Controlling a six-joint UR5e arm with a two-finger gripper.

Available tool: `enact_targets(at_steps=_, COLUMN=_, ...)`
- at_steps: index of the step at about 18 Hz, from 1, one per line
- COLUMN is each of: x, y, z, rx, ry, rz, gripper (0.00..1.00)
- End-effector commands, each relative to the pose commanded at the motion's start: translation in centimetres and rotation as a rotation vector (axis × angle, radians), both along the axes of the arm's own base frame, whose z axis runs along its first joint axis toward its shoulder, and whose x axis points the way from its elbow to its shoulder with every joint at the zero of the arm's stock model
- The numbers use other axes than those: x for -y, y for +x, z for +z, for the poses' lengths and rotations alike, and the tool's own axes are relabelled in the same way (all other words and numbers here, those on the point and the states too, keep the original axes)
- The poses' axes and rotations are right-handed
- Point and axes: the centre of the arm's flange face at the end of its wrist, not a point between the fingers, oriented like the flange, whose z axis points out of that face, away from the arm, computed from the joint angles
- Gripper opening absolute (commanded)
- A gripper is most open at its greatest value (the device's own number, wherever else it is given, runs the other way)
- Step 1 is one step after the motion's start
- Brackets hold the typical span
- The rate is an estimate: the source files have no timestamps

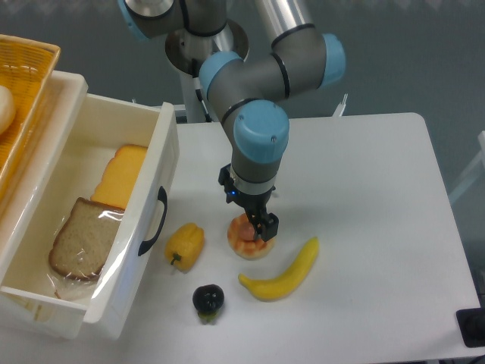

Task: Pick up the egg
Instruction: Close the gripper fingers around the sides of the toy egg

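Gripper (254,221) raised at frame centre, directly over egg (250,239) on white table (364,174); fingers open.

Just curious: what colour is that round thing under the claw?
The egg has a peach-orange rim and pinkish-red centre, in the fixed camera view.

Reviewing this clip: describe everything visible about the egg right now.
The egg is a small round toy piece with a peach-orange rim and a pinkish-red centre, plastic by its look. It lies flat on the white table, between the yellow pepper and the banana, apart from both. The gripper is raised over it and covers its upper right part; the fingers have not closed on it.
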Motion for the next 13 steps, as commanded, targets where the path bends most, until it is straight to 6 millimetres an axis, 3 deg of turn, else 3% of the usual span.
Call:
enact_targets(at_steps=5, x=-0.1, y=-0.6, z=-2.0, rx=0.000, ry=0.000, rz=-0.132, gripper=1.00)
enact_targets(at_steps=13, x=-0.4, y=-0.9, z=-4.4, rx=0.023, ry=-0.015, rz=-0.171, gripper=1.00)
